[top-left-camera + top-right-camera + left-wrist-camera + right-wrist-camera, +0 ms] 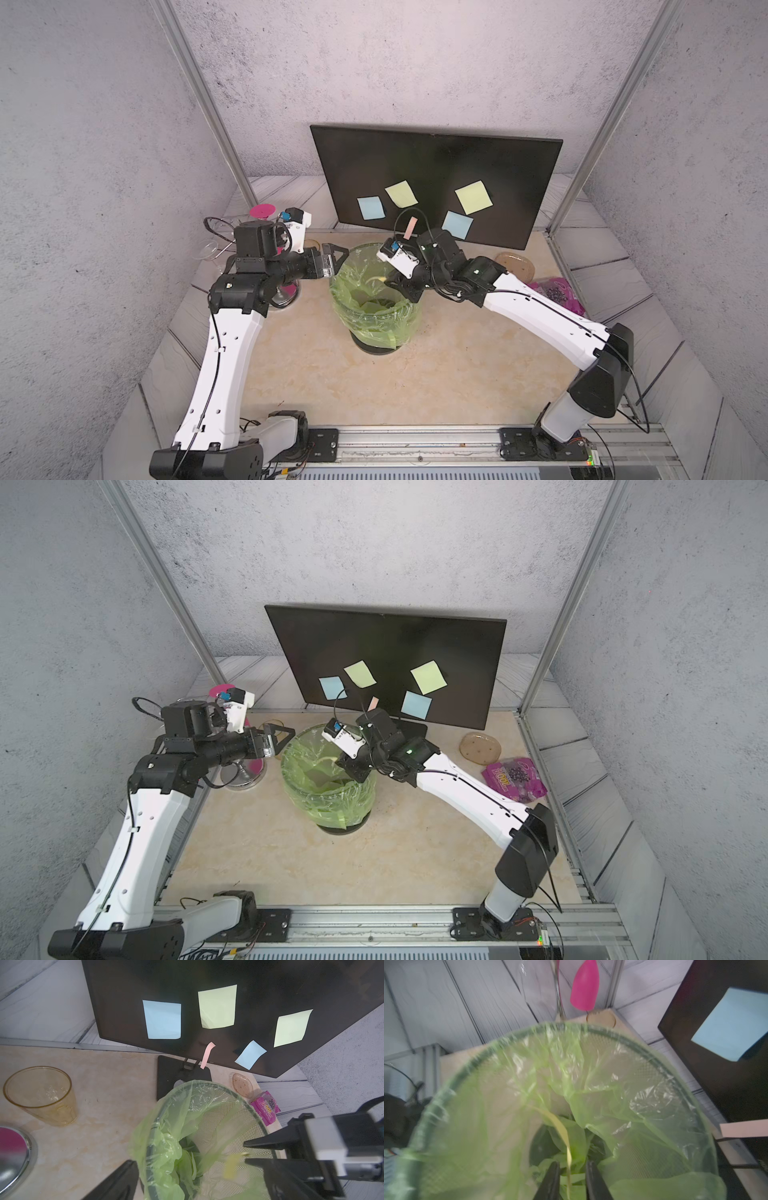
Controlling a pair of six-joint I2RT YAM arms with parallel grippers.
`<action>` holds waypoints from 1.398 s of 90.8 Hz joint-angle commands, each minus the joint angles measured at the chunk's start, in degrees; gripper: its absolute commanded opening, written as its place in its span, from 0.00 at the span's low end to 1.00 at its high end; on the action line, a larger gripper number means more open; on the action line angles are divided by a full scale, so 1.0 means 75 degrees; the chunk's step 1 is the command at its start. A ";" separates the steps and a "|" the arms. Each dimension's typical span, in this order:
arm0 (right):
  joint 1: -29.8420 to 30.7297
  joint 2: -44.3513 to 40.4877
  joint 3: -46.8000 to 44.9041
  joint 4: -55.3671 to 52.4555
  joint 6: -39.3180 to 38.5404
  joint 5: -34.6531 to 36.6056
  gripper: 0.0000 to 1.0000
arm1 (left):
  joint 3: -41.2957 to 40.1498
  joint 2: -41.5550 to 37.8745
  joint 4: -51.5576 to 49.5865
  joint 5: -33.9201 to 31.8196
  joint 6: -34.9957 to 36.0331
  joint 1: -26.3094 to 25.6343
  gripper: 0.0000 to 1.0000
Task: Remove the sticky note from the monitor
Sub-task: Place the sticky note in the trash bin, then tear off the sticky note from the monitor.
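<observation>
- The right tool (572, 1162) hangs over the mouth of the black mesh waste bin with a green plastic liner (374, 328). Its jaws stand apart, and the pale yellow sticky note (560, 1124) shows edge-on in the gap. I judge the note released, but I cannot tell if its glue strip clings to one pad.
- The left tool (332, 262) is spread wide and empty, just beside the bin rim.
- The large flat black monitor (436, 162) stands at the back of the beige stone-pattern tabletop (374, 386), behind the bin. On its screen are two light blue square notes (370, 208) and two yellow-green square notes (473, 197). A narrow pink paper strip (409, 227) hangs near the lower edge.
- Risk: if the glue holds to a pad, the yellow note will rise with the arm instead of falling into the bin.
- Risk: the paper is light, so it may lodge on the liner folds near the rim, or drift outside.
- Risk: the right tool's tips are close to the thin liner. A sideways retreat could snag the film and drag or tip the bin.
- Risk: too hard a push on a note on the screen could rock the monitor on its stand. A pinch on the free corner alone may tear or curl the paper.
</observation>
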 commanded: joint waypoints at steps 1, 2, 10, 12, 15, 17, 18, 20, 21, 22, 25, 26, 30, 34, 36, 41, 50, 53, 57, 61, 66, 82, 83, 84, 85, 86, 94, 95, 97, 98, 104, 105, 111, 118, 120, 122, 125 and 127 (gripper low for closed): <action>0.0053 -0.0174 0.0350 -0.0352 -0.0215 0.0693 0.50 | 0.0137 -0.0045 0.0222 0.0305 -0.0138 0.0140 1.00; 0.0053 -0.0184 0.0347 -0.0320 -0.0185 0.0737 0.53 | 0.0139 -0.0037 0.0240 0.0318 -0.0148 0.0143 1.00; 0.0038 -0.0392 0.0169 0.0194 0.0095 0.1096 0.61 | 0.0152 0.0040 0.0303 0.0431 -0.0192 0.0146 1.00; 0.0040 -0.0458 0.0135 0.0314 0.0145 0.1162 0.62 | 0.0164 0.0057 0.0304 0.0444 -0.0202 0.0155 1.00; 0.0021 -0.0550 0.0126 0.0444 0.0274 0.1287 0.63 | 0.0173 0.0082 0.0323 0.0481 -0.0213 0.0158 1.00; -0.0011 -0.0603 0.0122 0.0511 0.0339 0.1385 0.63 | 0.0178 0.0094 0.0341 0.0501 -0.0222 0.0158 1.00; -0.0032 -0.0627 0.0115 0.0539 0.0379 0.1417 0.64 | 0.0183 0.0102 0.0346 0.0510 -0.0231 0.0158 1.00; -0.0106 -0.0696 0.0110 0.0587 0.0462 0.1436 0.64 | 0.0186 0.0108 0.0356 0.0517 -0.0229 0.0158 1.00; -0.0150 -0.0732 0.0103 0.0613 0.0511 0.1419 0.65 | 0.0187 0.0115 0.0359 0.0518 -0.0229 0.0158 1.00; -0.0207 -0.0762 0.0094 0.0649 0.0565 0.1399 0.65 | 0.0187 0.0118 0.0361 0.0519 -0.0229 0.0158 1.00; -0.0393 -0.0878 0.0036 0.0764 0.0776 0.1288 0.65 | 0.0176 0.0130 0.0382 0.0528 -0.0218 0.0158 1.00; -0.0451 -0.0929 0.0008 0.0819 0.0844 0.1246 0.65 | 0.0170 0.0138 0.0390 0.0535 -0.0217 0.0158 1.00; -0.0729 -0.1112 -0.0148 0.1064 0.1150 0.1123 0.65 | 0.0176 0.0170 0.0414 0.0558 -0.0226 0.0159 1.00; -0.1062 -0.1300 -0.0316 0.1328 0.1465 0.1011 0.66 | 0.0187 0.0216 0.0421 0.0593 -0.0229 0.0161 1.00; -0.1240 -0.1400 -0.0393 0.1455 0.1636 0.0956 0.66 | 0.0196 0.0233 0.0427 0.0614 -0.0229 0.0159 1.00; -0.1750 -0.1595 -0.0557 0.1636 0.2061 0.0843 0.67 | 0.0189 0.0281 0.0433 0.0657 -0.0231 0.0159 1.00; -0.2660 -0.1856 -0.0802 0.1780 0.2789 0.0932 0.69 | 0.0185 0.0309 0.0450 0.0688 -0.0223 0.0158 1.00; -0.2943 -0.1894 -0.0877 0.1831 0.3081 0.0948 0.70 | 0.0171 0.0318 0.0466 0.0693 -0.0228 0.0158 1.00; -0.3330 -0.1930 -0.0994 0.1972 0.3446 0.0867 0.70 | 0.0146 0.0321 0.0484 0.0703 -0.0234 0.0155 1.00; -0.3651 -0.1957 -0.1168 0.2235 0.3887 0.0737 0.71 | 0.0124 0.0330 0.0500 0.0723 -0.0238 0.0158 1.00; -0.3973 -0.1928 -0.1391 0.2626 0.4474 0.0511 0.72 | 0.0107 0.0339 0.0521 0.0744 -0.0250 0.0158 1.00; -0.4278 -0.1621 -0.1938 0.3904 0.5881 0.0117 0.76 | 0.0077 0.0350 0.0527 0.0742 -0.0246 0.0158 1.00; -0.4281 -0.1593 -0.1970 0.4000 0.5986 0.0097 0.76 | 0.0074 0.0347 0.0527 0.0742 -0.0243 0.0158 1.00; -0.4282 -0.1562 -0.2009 0.4095 0.6068 0.0082 0.76 | 0.0072 0.0346 0.0527 0.0742 -0.0242 0.0158 1.00; -0.4288 -0.1541 -0.2052 0.4218 0.6150 0.0074 0.77 | 0.0071 0.0345 0.0527 0.0748 -0.0241 0.0158 1.00; -0.4292 -0.1524 -0.2091 0.4327 0.6232 0.0082 0.77 | 0.0065 0.0339 0.0527 0.0751 -0.0241 0.0158 1.00; -0.4291 -0.1365 -0.2390 0.5064 0.6946 0.0261 0.79 | 0.0029 0.0333 0.0539 0.0744 -0.0237 0.0158 1.00; -0.4275 -0.1354 -0.2436 0.5154 0.7034 0.0304 0.80 | 0.0026 0.0333 0.0533 0.0749 -0.0233 0.0158 1.00; -0.4287 -0.1320 -0.2514 0.5309 0.7194 0.0407 0.80 | 0.0007 0.0318 0.0537 0.0752 -0.0230 0.0158 1.00; -0.4291 -0.1302 -0.2556 0.5400 0.7287 0.0436 0.81 | -0.0002 0.0320 0.0550 0.0753 -0.0229 0.0158 1.00; -0.4295 -0.1097 -0.2817 0.6196 0.7722 0.0324 0.81 | -0.0039 0.0304 0.0561 0.0752 -0.0234 0.0158 1.00; -0.4289 -0.1062 -0.2849 0.6341 0.7797 0.0307 0.81 | -0.0049 0.0307 0.0562 0.0753 -0.0231 0.0158 1.00; -0.4293 -0.0847 -0.2947 0.6843 0.8232 0.0237 0.82 | -0.0047 0.0319 0.0562 0.0754 -0.0224 0.0161 1.00; -0.4272 -0.0648 -0.2930 0.7079 0.8386 0.0247 0.82 | -0.0047 0.0304 0.0562 0.0765 -0.0211 0.0158 1.00; -0.4272 -0.0613 -0.2928 0.7129 0.8387 0.0267 0.82 | -0.0047 0.0299 0.0556 0.0765 -0.0207 0.0158 1.00; -0.4286 -0.0584 -0.2918 0.7180 0.8405 0.0298 0.82 | -0.0047 0.0298 0.0552 0.0765 -0.0200 0.0158 1.00; -0.4283 -0.0525 -0.2910 0.7263 0.8427 0.0305 0.82 | -0.0050 0.0287 0.0551 0.0755 -0.0188 0.0158 1.00; -0.4283 -0.0494 -0.2899 0.7325 0.8439 0.0287 0.82 | -0.0053 0.0286 0.0553 0.0754 -0.0183 0.0158 1.00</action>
